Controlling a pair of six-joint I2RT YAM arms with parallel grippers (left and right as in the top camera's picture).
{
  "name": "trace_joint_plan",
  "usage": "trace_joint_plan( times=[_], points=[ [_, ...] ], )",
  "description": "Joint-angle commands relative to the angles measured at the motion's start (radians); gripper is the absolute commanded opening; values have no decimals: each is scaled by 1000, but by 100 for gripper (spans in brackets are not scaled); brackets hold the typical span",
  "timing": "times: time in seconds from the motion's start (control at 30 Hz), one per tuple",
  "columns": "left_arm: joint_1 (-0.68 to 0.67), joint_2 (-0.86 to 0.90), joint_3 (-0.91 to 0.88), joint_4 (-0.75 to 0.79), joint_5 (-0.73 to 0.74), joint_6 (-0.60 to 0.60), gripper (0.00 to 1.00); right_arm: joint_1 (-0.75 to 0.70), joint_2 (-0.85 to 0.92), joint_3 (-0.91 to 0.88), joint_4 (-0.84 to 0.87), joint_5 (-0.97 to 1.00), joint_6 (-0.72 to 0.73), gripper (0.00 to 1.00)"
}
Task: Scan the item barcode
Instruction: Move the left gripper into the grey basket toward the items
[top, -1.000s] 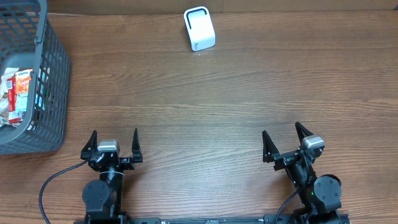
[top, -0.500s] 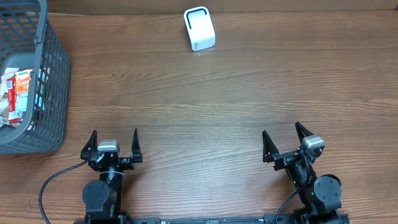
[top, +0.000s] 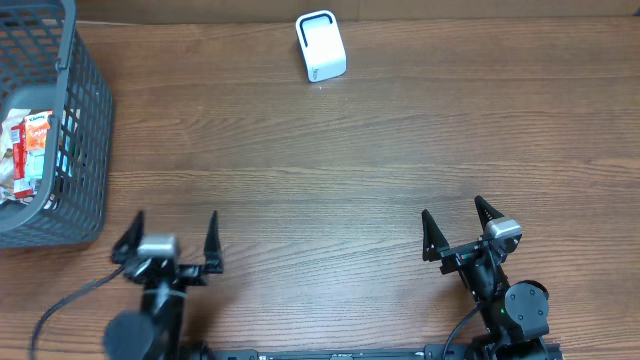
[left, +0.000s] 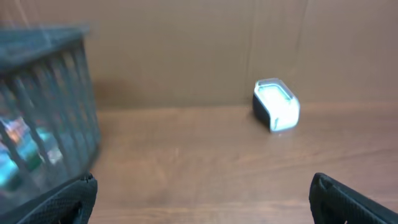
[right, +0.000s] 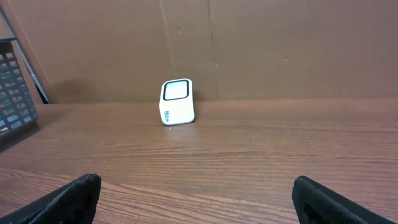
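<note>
The items, red-and-white packets (top: 30, 148), lie inside the grey mesh basket (top: 88, 130) at the table's left edge. A white barcode scanner (top: 321, 46) stands at the far middle of the table; it also shows as the scanner (left: 276, 106) in the left wrist view and the scanner (right: 177, 102) in the right wrist view. My left gripper (top: 175, 218) hangs open near the front left, with nothing between its fingers. My right gripper (top: 452, 208) stands open at the front right, also holding nothing. Both are far from the scanner, but the left one is close to the basket.
In the left wrist view the basket (left: 43, 106) is blurred at the left. The right wrist view catches only the basket's corner (right: 15, 93). A brown cardboard wall (right: 261, 43) backs the table. Bare wooden tabletop (top: 330, 170) lies between the grippers and the scanner.
My left arm has shifted a little to the left and its wrist view is blurred with motion. The right arm, scanner and basket have not moved.
</note>
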Motion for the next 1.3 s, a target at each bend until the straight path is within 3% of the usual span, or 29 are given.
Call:
trace_joint_plan(
  times=[0.0,0.2,0.37,0.77,0.93,1.27],
  points=[
    [3,-7,176,-68,17,-15,100,-6,-10,-11,2,13,0,100],
    [3,98,498,-254,14,-53,100,-6,-10,-11,2,13,0,100],
    [3,314,851,-500,78,-55,100,-6,-10,-11,2,13,0,100],
    [3,1026,1836,-1309,126,34,100,-6,-10,-11,2,13,0,100],
    [3,1184,1888,-1323,278,46,100,-6,-10,-11,2,13,0,100],
    [3,1378,1887,-1308,232,47,100,-6,-10,-11,2,13,0,100]
  ],
)
